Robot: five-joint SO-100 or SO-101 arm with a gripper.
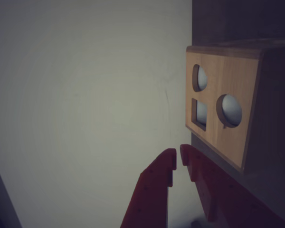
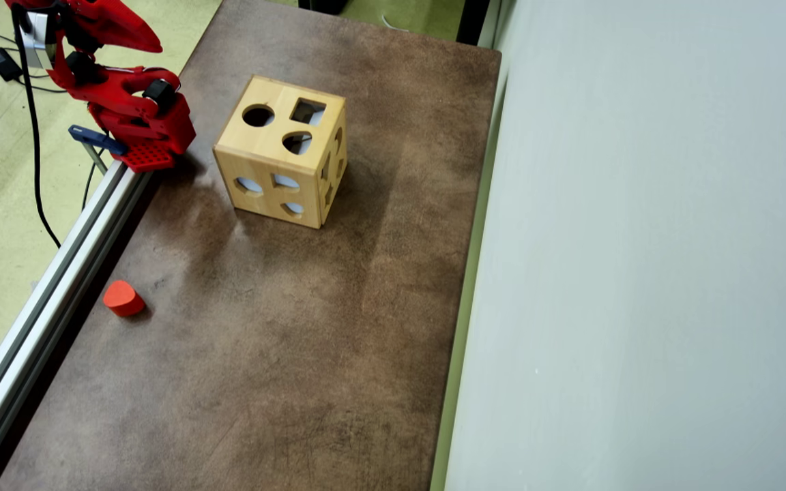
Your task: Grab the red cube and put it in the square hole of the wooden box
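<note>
The wooden box (image 2: 277, 160) stands on the brown table near the arm's base, and in the wrist view it fills the right side (image 1: 228, 128). The square hole (image 2: 308, 110) is in its top face, beside a round cutout and a teardrop-like one. The wrist view also shows the square hole (image 1: 200, 114). My red gripper (image 1: 178, 154) points past the box's near corner, its tips almost touching with nothing between them. The red cube is out of view in both views.
An orange-red block with a rounded side (image 2: 123, 298) lies near the table's left edge in the overhead view. An aluminium rail (image 2: 45, 300) runs along that edge. A pale wall panel (image 2: 638, 273) borders the table on the right. The folded arm (image 2: 137, 116) sits at the top left.
</note>
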